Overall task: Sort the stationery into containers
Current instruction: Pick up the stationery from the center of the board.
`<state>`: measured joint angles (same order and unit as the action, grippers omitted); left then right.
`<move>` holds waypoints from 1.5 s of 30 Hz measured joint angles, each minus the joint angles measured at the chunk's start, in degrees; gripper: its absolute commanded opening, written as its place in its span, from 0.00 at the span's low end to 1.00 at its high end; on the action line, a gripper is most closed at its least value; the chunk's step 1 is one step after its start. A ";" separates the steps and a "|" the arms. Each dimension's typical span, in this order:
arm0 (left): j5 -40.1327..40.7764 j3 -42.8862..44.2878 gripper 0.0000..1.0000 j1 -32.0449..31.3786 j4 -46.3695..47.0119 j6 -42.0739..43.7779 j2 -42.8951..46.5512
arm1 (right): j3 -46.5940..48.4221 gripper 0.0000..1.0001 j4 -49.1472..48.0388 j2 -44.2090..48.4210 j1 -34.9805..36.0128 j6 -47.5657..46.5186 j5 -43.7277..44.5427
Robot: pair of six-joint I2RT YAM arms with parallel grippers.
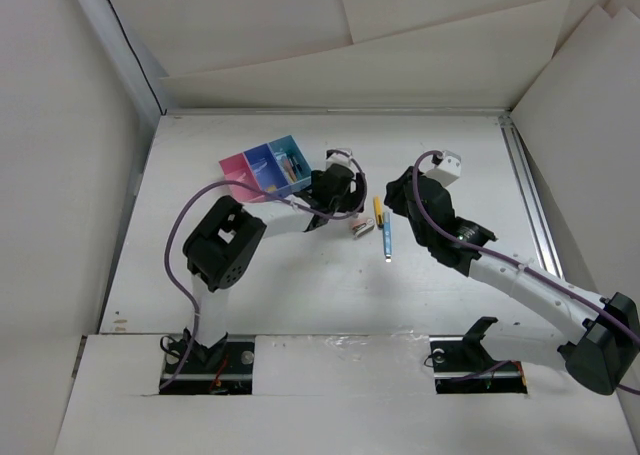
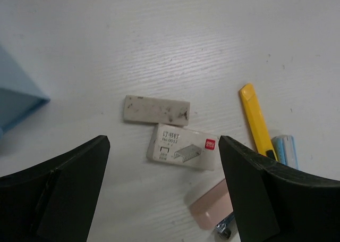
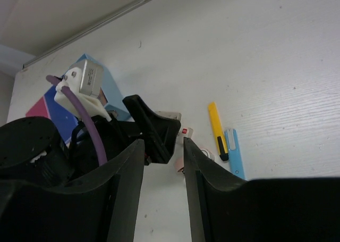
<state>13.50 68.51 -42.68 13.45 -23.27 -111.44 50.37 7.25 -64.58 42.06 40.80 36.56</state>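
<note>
The left fingers (image 2: 69, 194) stand wide apart, low over the surface (image 2: 175, 34), and hold nothing. In the left wrist view, a smudged beige eraser (image 2: 156, 110) and a white staple box (image 2: 183, 148) lie in the open span between them. Neither touches a finger. The eraser's long axis runs across that span from one finger towards the other, dipping slightly at its right end. The staple box lies almost parallel just below it, with its top edge at the eraser's lower right corner. Whether the two touch cannot be told. A pale pink block (image 2: 212, 205) lies partly hidden by the right-hand finger.

The right fingers (image 3: 212, 199) are parted by a narrow gap with nothing in it, raised above the surface and tilted towards the left arm.

A yellow cutter (image 1: 378, 212) and a light blue pen (image 1: 386, 240) lie side by side between the two arms, just right of the small blocks. Their long axes point away from the arm bases, and the cutter reaches a little farther.

The joined trays sit behind the left arm, well apart from these items: the pink tray (image 1: 238, 175), the dark blue tray (image 1: 265, 165) and the light blue tray (image 1: 292, 160), which holds some thin items.
</note>
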 measured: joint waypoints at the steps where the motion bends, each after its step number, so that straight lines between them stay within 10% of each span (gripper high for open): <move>1: 0.07 1.18 0.81 0.00 -0.22 0.46 -0.72 | 0.00 0.41 0.00 0.00 0.00 0.00 0.07; 17: 2.10 9.14 0.75 0.00 -4.35 4.57 -8.39 | -0.07 0.41 -0.07 0.04 0.00 0.00 0.15; 32: 4.04 9.70 0.29 -0.07 -3.65 4.68 -9.05 | -0.63 0.41 -0.22 0.11 0.00 0.00 0.31; 45: 5.25 -3.50 0.29 6.84 0.72 -3.87 14.21 | -0.63 0.41 -0.37 0.11 0.02 0.00 0.31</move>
<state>18.74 65.01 -35.83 14.17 -27.14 -97.23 49.74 6.87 -64.47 42.09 40.80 36.86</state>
